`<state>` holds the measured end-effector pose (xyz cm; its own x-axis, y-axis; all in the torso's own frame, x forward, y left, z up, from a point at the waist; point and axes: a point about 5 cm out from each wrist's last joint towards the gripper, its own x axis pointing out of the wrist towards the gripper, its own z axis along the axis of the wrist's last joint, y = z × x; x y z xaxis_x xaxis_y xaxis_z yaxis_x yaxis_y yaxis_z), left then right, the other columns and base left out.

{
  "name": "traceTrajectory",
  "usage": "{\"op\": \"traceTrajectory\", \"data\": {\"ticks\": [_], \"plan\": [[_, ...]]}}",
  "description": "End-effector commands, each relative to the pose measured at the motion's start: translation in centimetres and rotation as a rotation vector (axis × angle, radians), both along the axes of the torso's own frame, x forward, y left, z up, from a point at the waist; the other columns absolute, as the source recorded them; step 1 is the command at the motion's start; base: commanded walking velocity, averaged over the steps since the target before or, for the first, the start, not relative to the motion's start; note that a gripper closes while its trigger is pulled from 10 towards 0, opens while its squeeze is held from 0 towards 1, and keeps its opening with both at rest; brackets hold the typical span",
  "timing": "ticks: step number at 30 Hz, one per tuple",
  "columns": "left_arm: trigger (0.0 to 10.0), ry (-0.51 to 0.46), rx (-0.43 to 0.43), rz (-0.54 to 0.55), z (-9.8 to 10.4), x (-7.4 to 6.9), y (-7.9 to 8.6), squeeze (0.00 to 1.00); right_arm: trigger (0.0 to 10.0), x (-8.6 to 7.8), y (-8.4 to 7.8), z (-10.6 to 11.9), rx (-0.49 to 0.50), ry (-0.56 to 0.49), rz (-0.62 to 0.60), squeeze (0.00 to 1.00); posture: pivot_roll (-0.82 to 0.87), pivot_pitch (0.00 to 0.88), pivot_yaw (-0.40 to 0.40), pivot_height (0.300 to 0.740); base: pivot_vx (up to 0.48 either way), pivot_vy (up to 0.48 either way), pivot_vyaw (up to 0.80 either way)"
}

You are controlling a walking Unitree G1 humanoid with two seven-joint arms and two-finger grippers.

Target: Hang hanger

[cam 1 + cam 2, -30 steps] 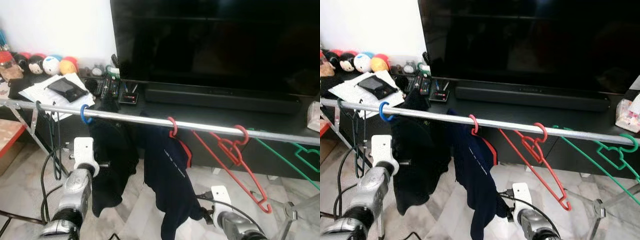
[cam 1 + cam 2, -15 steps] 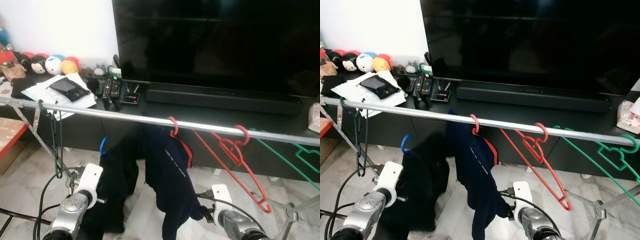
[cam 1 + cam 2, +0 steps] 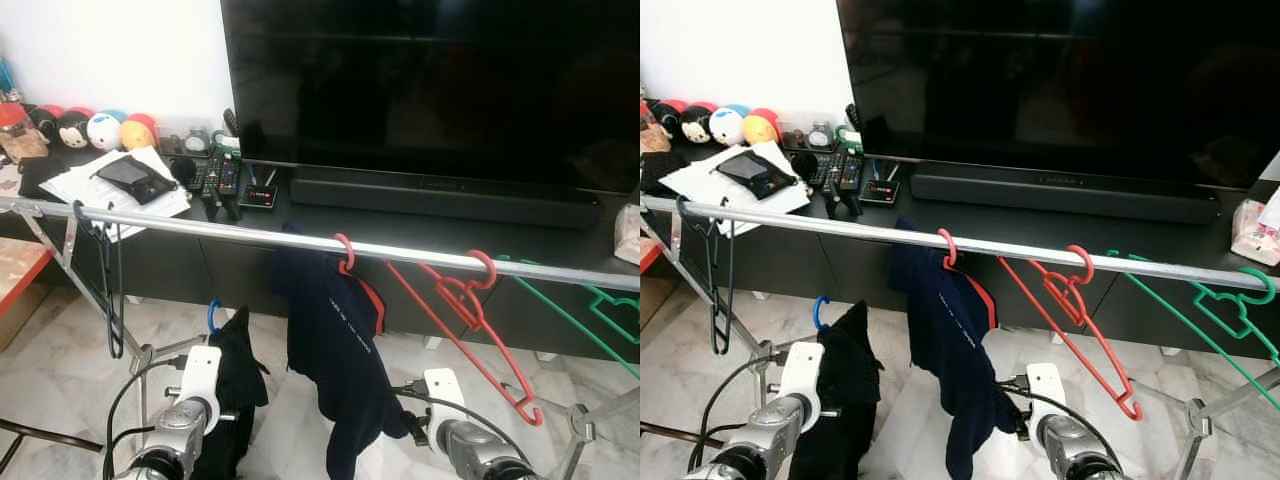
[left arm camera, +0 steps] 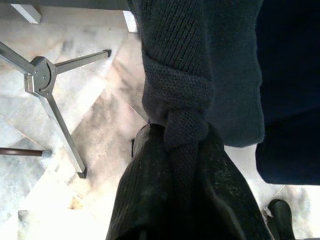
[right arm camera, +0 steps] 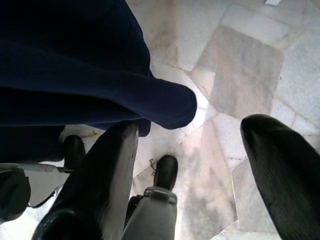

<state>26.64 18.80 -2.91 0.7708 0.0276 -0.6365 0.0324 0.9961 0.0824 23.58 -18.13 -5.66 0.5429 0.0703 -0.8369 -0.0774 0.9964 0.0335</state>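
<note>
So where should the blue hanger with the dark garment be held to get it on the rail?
Probably just below the blue hook, from the robot's side. The left gripper is shut on the dark knit garment, low under the rail; the hook stands clear above the fabric, so its neck is likely the firmer hold.
</note>
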Motion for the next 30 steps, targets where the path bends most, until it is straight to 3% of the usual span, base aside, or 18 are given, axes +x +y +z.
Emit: {"op": "traceTrajectory", "data": {"ticks": [1,6,10,16,30], "plan": [[10.0,0.024,0.001,-0.010,-0.9,-1.1,-0.2,0.00,10.0,0.0,0.0,0.0,0.011,-0.005,-0.022,0.00,-0.11,0.000,-0.010,0.740,0.000,0.000,0.00],[10.0,0.138,0.030,0.033,-3.0,-4.2,1.0,0.00,10.0,-0.1,-0.1,-0.1,0.007,0.001,-0.010,0.00,-0.09,0.000,-0.018,0.740,0.000,0.000,0.00],[10.0,0.085,0.000,0.075,-2.3,-3.1,1.0,0.00,10.0,-0.1,-0.1,-0.1,0.005,0.004,-0.001,0.00,-0.09,0.000,-0.019,0.740,-0.246,0.000,0.00],[10.0,0.099,0.006,0.066,-2.6,-3.7,1.0,0.00,10.0,-0.3,-0.1,-0.2,0.004,0.005,-0.007,0.00,-0.10,0.000,-0.013,0.740,-0.246,0.000,0.00],[10.0,0.040,0.004,0.083,-2.3,-3.4,0.9,0.00,10.0,-0.4,-0.1,-0.2,0.000,0.006,-0.003,0.00,-0.10,0.000,-0.019,0.740,-0.259,0.000,0.00]]}}
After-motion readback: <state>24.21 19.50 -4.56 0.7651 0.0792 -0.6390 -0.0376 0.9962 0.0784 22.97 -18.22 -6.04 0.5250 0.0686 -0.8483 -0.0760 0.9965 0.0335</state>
